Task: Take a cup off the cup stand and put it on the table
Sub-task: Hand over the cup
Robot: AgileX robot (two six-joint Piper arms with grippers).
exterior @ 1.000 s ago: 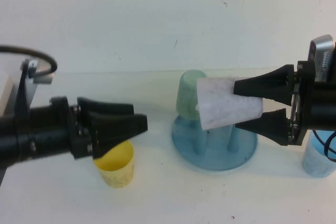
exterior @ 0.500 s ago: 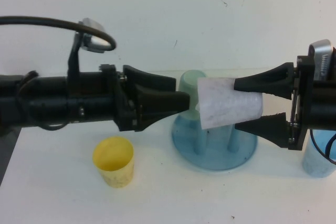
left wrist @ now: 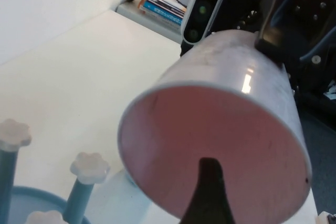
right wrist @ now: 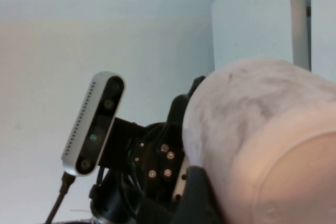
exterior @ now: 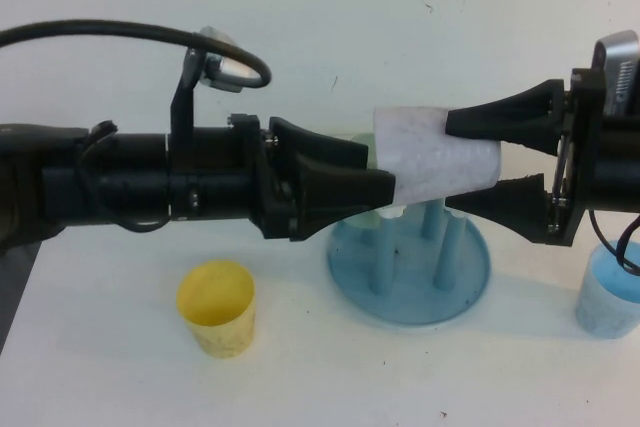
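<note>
The right gripper clamps the cup by its closed end, held sideways in the air above the cup stand, clear of the table. The left gripper reaches the cup's open rim; its fingers look nearly shut, one possibly inside, can't tell.

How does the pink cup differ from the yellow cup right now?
The pink cup is held in the air on its side by the right gripper, above the cup stand; the yellow cup stands upright on the table, untouched. The pink cup's mouth faces the left gripper, which reaches its rim; the yellow cup's mouth faces up. The pink cup is pale and speckled, the yellow plain. Both are tapered tumblers of similar size.
</note>
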